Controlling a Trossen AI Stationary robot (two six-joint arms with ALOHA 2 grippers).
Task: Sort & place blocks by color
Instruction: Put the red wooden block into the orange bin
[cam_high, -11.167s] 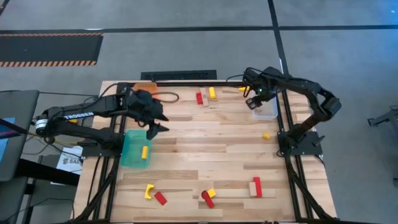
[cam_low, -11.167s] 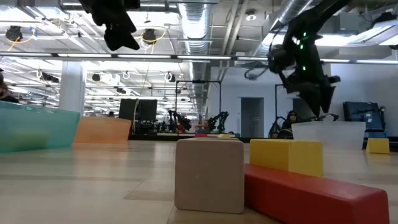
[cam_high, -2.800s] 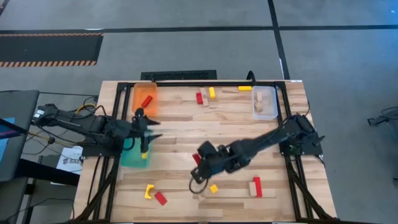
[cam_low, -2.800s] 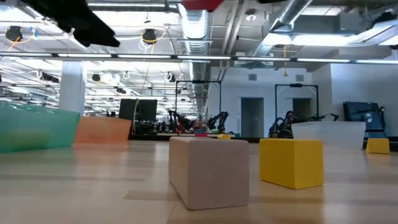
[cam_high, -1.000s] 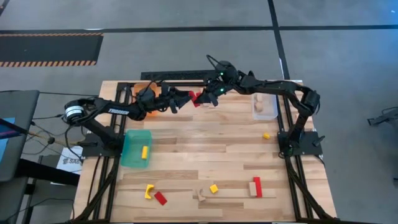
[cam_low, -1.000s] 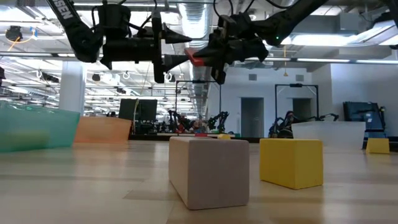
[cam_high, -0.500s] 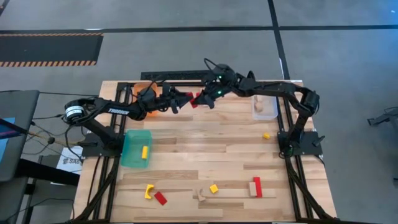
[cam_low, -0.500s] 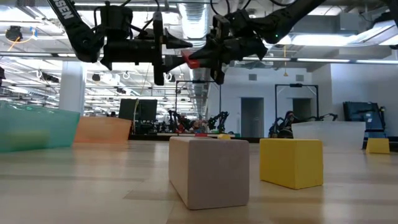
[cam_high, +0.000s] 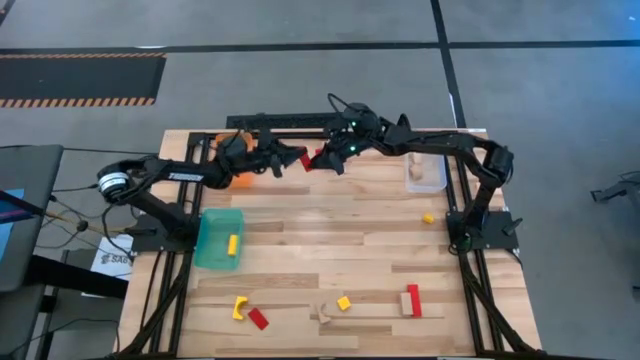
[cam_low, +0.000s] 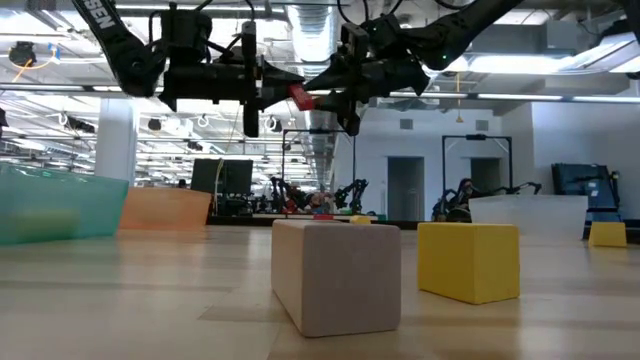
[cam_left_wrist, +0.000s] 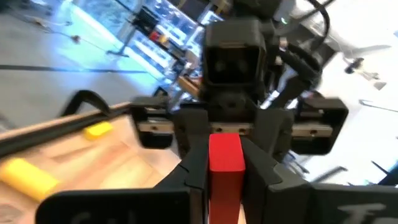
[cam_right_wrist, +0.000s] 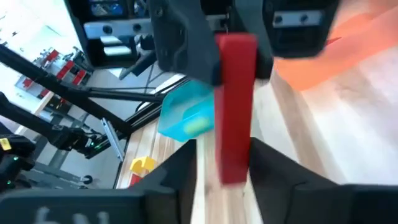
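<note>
Red rectangular wooden block (cam_high: 305, 160) held aloft above the table (cam_high: 330, 225), left gripper (cam_high: 297, 158) jaws closed on one end; right gripper (cam_high: 318, 160) jaws open around the other

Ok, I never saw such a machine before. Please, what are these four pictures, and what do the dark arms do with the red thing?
This is a robot with two dark arms at a wooden table. One picture looks straight down on it, one looks level across the tabletop, and two come from cameras on the arms' wrists. Each arm ends in a two-finger claw. The left claw and the right claw meet in the air over the table's far side, and only the left one grips the red block. On the table lie other blocks, red, yellow and pale. A teal bin holds a yellow block.
</note>
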